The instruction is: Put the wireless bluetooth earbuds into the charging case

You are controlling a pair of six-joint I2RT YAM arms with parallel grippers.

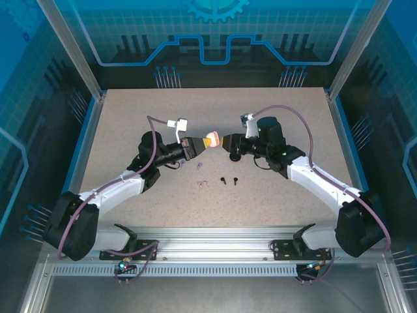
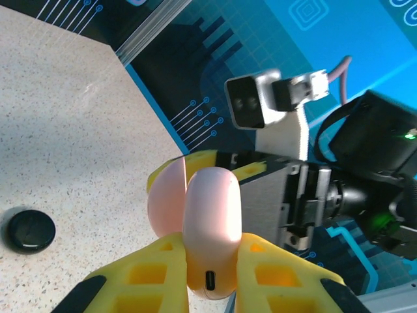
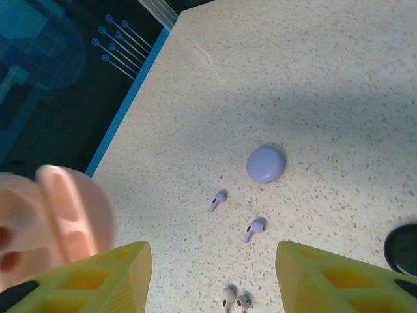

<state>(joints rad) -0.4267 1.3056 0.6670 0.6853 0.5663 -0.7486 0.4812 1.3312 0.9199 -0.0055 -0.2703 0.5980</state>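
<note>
Your left claw (image 1: 201, 143) is clamped shut on the pink case (image 2: 212, 222) and holds it up off the table (image 3: 313, 78), near the middle. From the left wrist you see the yellow fingers (image 2: 163, 267) pressing on both sides of the case, with its charging port facing the camera. The lid looks hinged partly away from the body.

Your right claw (image 3: 214, 254) faces the left one, right up against the case. Its jaws stand apart, and from the right wrist you see the pink earbuds on the table between them. The case sits blurred just outside its left finger (image 3: 124, 274). Whether that finger touches the case, you cannot tell.

All the earbuds lie loose on the table below the two claws. The lavender earbuds (image 3: 253, 228) lie near each other, just beside the closed lavender case (image 3: 266, 163). The pink earbuds (image 3: 227, 297) lie side by side, almost touching, a little nearer the arm bases. The black earbuds (image 1: 223, 180) lie as a pair to the right of the pink ones. The black case (image 2: 30, 229) rests closed on the table, apart from the others.
</note>
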